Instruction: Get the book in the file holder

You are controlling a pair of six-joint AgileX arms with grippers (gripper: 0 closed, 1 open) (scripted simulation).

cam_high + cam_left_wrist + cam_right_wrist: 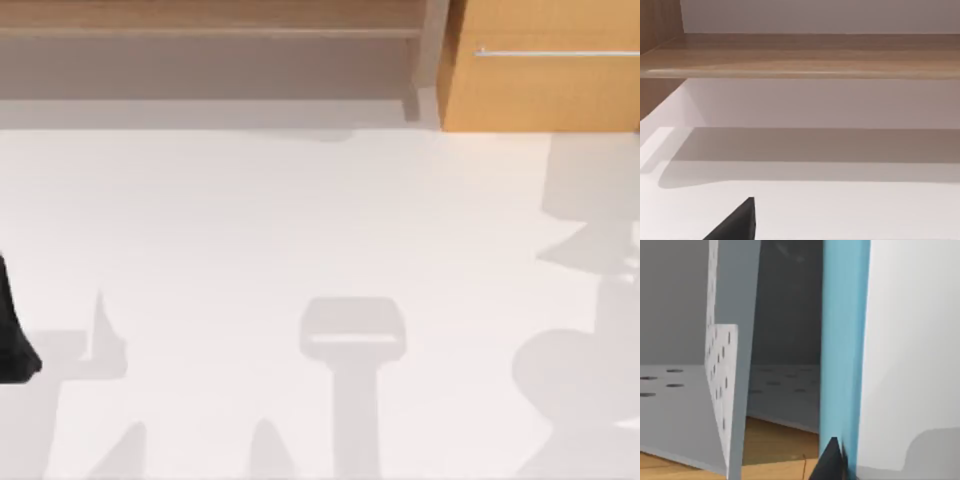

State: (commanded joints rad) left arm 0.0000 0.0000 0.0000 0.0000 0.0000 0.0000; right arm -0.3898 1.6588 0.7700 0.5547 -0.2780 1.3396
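One book point(900, 350), white with a teal band, is seen upright just beside the perforated grey holder point(722, 390) in the right wrist view, apparently during insertion; gripper closure cannot be told, and alignment with a slot is judged next.

You are looking at one book point(875, 340), one perforated file holder point(722, 365), one orange-wood cabinet point(540, 85) — all sitting around one white bench point(300, 220).

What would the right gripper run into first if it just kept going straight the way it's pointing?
Probably the file holder: the right wrist view looks into its grey perforated compartments, with the book close alongside. Depth is hard to judge.
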